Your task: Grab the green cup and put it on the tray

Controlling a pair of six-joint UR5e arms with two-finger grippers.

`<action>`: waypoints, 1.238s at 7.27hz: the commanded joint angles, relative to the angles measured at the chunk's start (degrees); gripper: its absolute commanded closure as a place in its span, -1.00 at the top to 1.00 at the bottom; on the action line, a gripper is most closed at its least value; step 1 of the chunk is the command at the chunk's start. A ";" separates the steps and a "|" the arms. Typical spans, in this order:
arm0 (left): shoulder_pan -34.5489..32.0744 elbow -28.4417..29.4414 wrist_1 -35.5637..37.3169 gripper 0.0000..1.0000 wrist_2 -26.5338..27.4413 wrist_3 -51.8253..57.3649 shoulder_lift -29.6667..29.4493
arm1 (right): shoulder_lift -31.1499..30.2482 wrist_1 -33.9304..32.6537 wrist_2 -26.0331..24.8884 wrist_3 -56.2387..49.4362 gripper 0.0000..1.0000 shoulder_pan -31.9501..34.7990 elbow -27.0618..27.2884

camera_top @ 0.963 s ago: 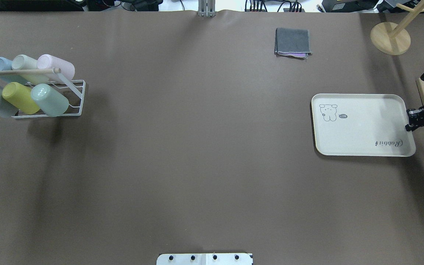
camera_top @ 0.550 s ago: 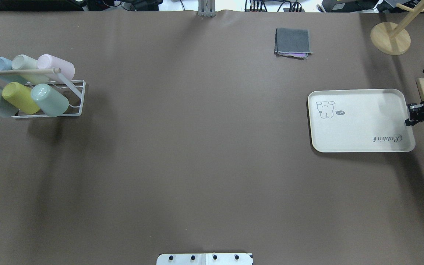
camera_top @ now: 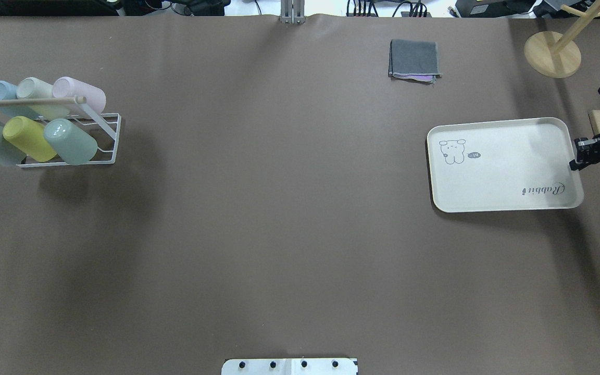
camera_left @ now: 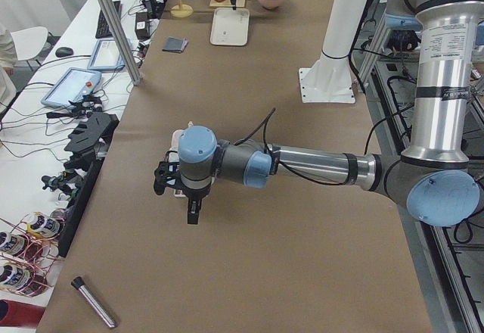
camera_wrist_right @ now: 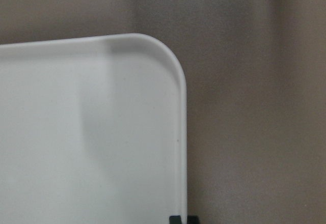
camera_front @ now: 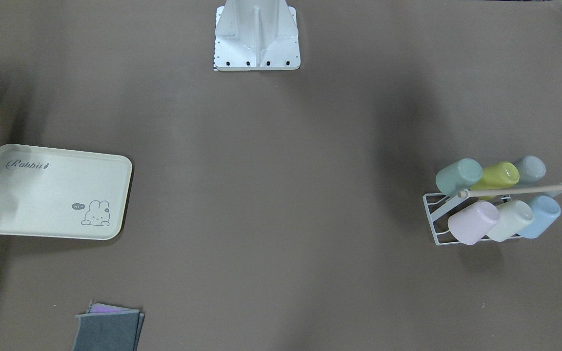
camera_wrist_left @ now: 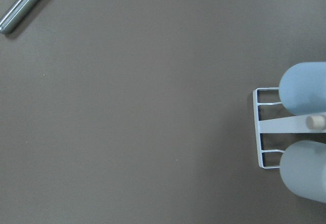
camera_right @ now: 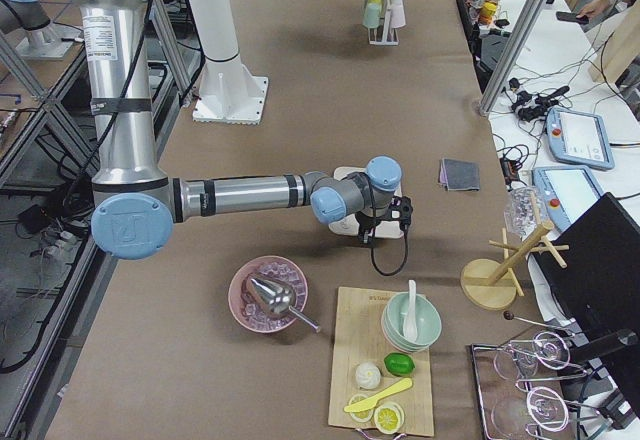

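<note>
My right end effector (camera_top: 576, 159) is clamped on the tray (camera_top: 498, 166) rim, frame right, arm stretched low. My left end effector (camera_left: 190, 213) points down; can't tell its state.

A brown counter (camera_top: 279, 234) fills the overhead view. On it are a white wire rack (camera_top: 118, 136) at the left, a folded grey cloth (camera_top: 414, 58) upper right, a round wooden stand (camera_top: 552, 54) in the top-right corner, and the tray (camera_top: 503, 172) mid-right.
</note>
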 commanded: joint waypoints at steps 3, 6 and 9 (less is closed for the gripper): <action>8.88 -11.73 0.98 0.95 7.37 8.58 2.33 | -0.43 -0.14 7.75 0.06 -1.00 3.69 0.10; 18.89 -18.96 1.59 0.95 16.25 24.14 2.18 | -0.17 0.04 11.71 0.06 -1.00 5.02 0.80; 29.23 -29.21 10.96 0.95 27.65 33.77 1.04 | 1.49 0.65 12.61 5.07 -1.00 3.97 3.17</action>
